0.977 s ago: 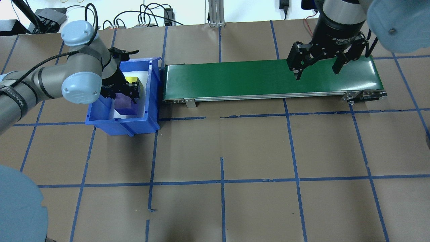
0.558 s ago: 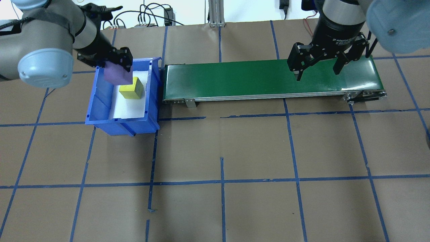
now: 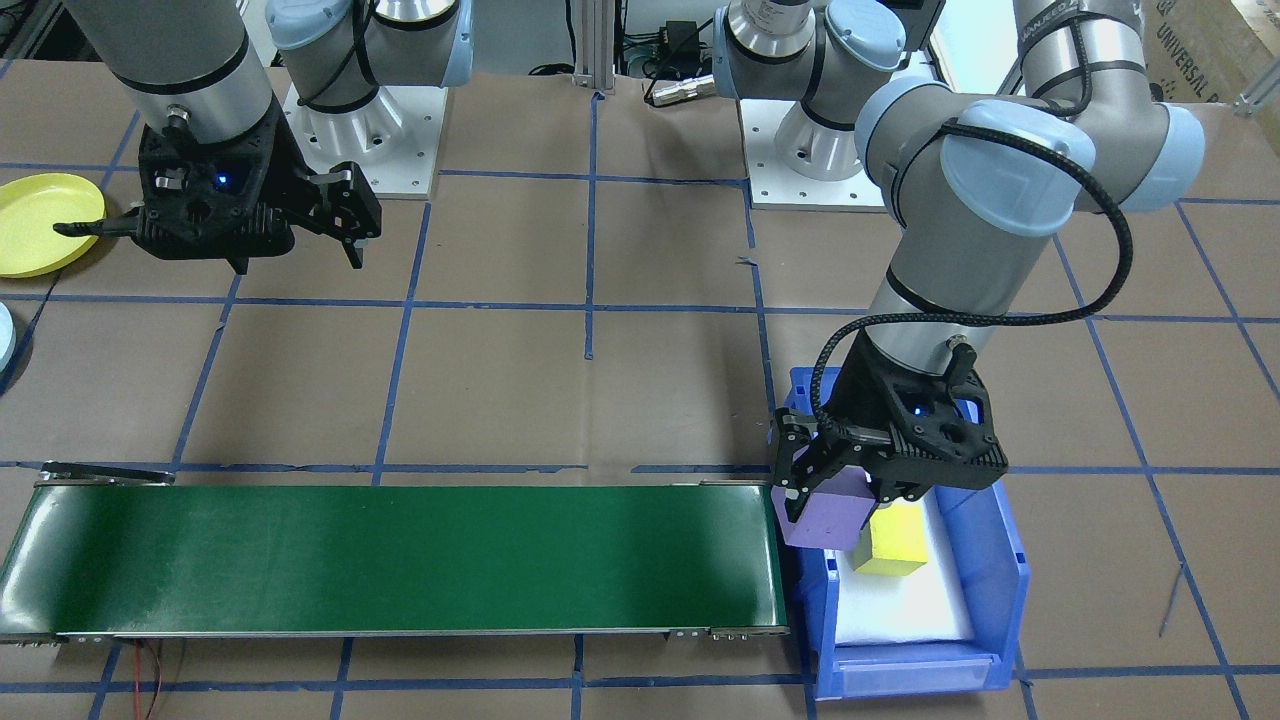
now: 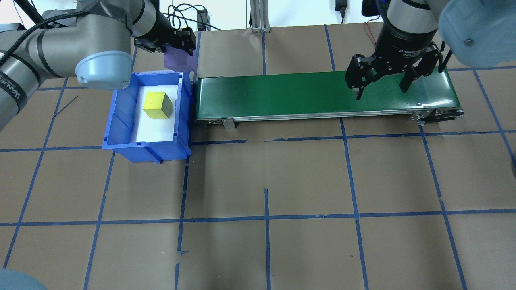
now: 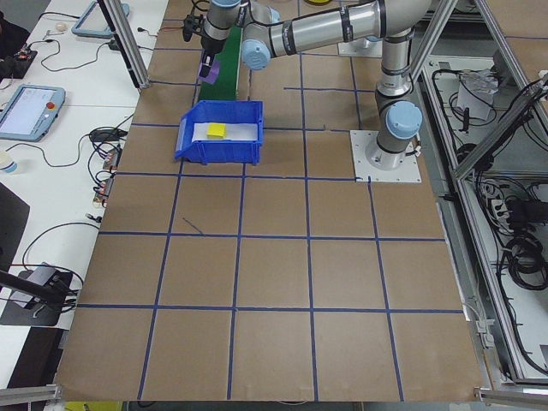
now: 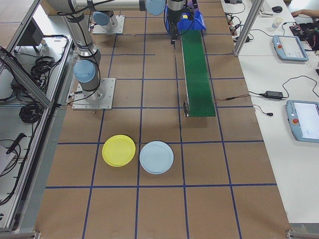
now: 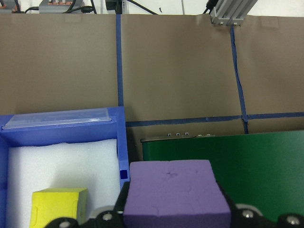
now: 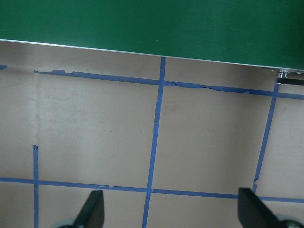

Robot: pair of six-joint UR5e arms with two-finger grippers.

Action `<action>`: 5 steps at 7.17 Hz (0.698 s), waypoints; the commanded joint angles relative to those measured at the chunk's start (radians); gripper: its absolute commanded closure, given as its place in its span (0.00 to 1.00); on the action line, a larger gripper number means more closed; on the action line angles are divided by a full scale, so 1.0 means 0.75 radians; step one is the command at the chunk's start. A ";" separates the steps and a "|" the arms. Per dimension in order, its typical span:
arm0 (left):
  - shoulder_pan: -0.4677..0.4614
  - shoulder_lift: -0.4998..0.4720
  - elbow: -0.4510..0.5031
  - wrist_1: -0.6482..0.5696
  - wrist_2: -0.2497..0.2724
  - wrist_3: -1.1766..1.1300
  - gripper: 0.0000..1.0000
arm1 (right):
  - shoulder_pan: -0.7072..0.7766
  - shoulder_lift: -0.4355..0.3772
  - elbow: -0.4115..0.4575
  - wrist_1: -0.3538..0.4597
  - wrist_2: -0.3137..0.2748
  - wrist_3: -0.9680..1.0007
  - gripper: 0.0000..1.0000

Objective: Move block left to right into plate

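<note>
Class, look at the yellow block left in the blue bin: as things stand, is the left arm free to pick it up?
Probably not yet. The yellow block lies uncovered in the blue bin, but the left gripper is shut on the purple block, so it would have to release that first.

In the front-facing view the yellow plate [image 3: 40,223] is cut off by the left edge, and the right gripper [image 3: 215,230] covers part of its rim. A pale blue plate [image 3: 4,338] shows only as a sliver below it. The purple block [image 3: 830,518] hides a corner of the yellow block [image 3: 893,548]. In the left wrist view the block's lower part runs off the bottom edge. The right wrist view shows only two fingertips [image 8: 92,211] at the bottom.
</note>
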State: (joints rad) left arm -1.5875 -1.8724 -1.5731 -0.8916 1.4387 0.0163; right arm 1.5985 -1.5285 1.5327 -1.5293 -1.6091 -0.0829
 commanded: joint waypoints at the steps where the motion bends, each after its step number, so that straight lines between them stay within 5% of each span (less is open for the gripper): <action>1: -0.077 -0.066 -0.019 -0.010 0.018 -0.076 0.61 | 0.000 -0.003 0.004 0.000 0.000 0.000 0.00; 5: -0.129 -0.132 -0.078 -0.024 0.033 -0.096 0.60 | 0.000 -0.003 0.014 0.000 -0.002 0.000 0.00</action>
State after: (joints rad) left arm -1.6818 -1.9673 -1.6054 -0.9098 1.4619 -0.0592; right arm 1.5991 -1.5307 1.5381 -1.5294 -1.6095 -0.0828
